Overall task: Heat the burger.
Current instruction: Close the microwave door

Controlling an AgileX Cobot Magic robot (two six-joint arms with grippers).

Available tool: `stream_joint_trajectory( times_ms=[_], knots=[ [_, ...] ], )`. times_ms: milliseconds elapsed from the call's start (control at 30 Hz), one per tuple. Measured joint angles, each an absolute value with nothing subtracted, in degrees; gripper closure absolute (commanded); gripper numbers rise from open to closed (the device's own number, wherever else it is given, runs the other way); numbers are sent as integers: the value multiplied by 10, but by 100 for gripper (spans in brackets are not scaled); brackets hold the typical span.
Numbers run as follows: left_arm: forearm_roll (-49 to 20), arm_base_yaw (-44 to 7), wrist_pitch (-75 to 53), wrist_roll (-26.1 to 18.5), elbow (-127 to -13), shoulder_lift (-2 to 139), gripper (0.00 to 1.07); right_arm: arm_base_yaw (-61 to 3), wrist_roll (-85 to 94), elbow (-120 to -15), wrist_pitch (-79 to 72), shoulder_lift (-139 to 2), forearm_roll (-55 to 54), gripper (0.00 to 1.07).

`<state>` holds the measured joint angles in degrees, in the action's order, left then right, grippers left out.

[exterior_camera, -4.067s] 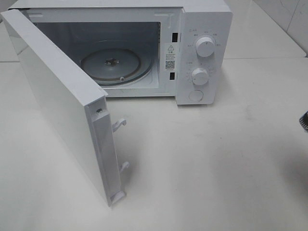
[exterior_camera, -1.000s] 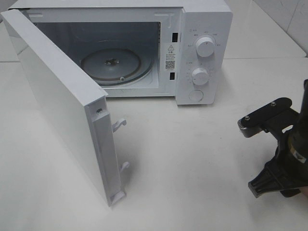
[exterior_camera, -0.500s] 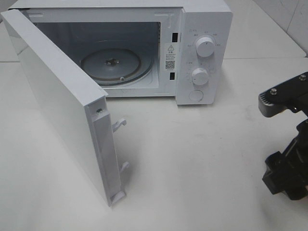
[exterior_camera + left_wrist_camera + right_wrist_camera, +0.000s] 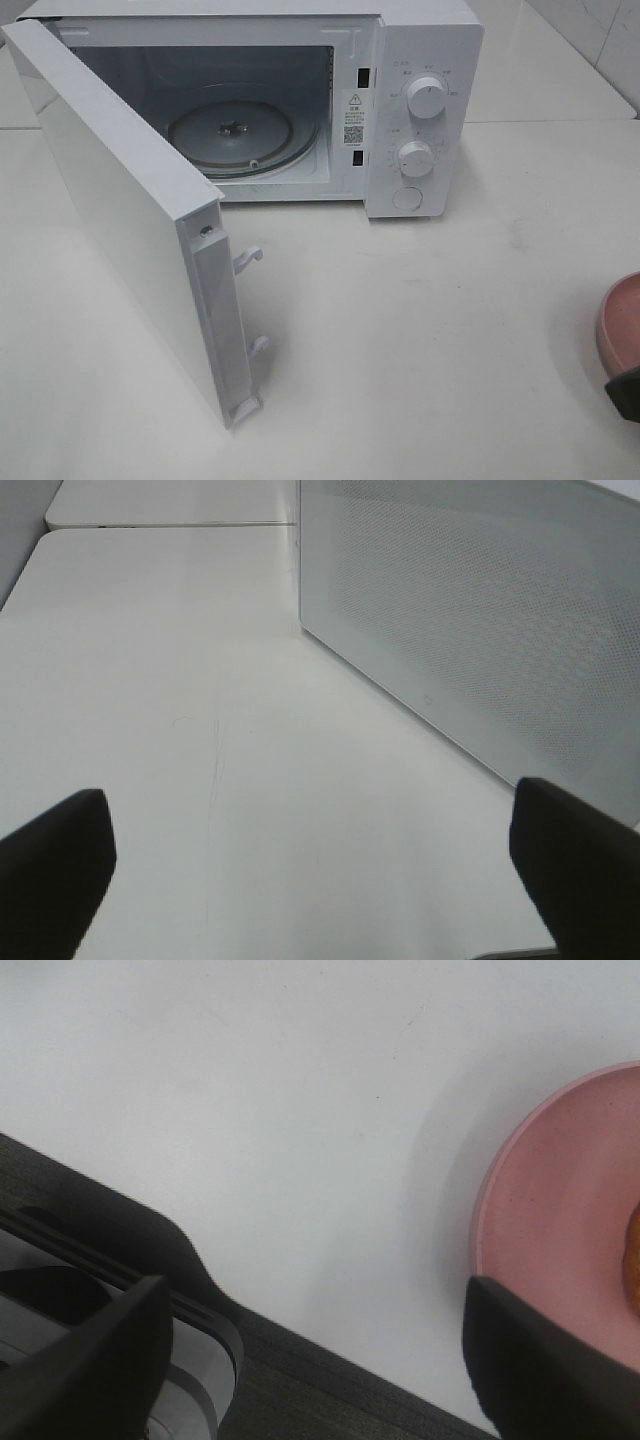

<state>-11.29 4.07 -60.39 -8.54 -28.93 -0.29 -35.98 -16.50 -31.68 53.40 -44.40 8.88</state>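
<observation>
Of the burger (image 4: 633, 1260) only a golden-brown sliver shows, at the edge of the right wrist view, lying on a pink plate (image 4: 560, 1220). My right gripper (image 4: 310, 1370) is open over the bare table, and one of its fingers (image 4: 545, 1360) is right beside the plate's rim. In the high view the plate (image 4: 625, 325) peeks in at the right edge, with a dark corner of the right arm (image 4: 626, 396) below it. My left gripper (image 4: 310, 880) is open with nothing between its fingers, high over the table beside the microwave's perforated side wall (image 4: 480, 630).
The white microwave (image 4: 425, 60) stands at the back with its door (image 4: 130, 230) swung wide toward the front left. Its glass turntable (image 4: 240, 135) holds nothing. The table's front edge (image 4: 300, 1345) runs close under the right gripper.
The right arm, which filled the right side of the high view, has drawn back off that edge, uncovering the pink plate. The left arm, the microwave and its door have not moved.
</observation>
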Motion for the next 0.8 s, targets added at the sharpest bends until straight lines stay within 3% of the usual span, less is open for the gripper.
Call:
stream_joint_trajectory(
  times_ms=[600, 800],
  knots=[
    [-113, 41, -604, -85, -289, -3, 7, -357, -154, -316, 625, -260, 85, 31],
    [-113, 41, -604, -85, -289, -3, 7, -305, -152, -312, 624, -219, 83, 31]
  ],
)
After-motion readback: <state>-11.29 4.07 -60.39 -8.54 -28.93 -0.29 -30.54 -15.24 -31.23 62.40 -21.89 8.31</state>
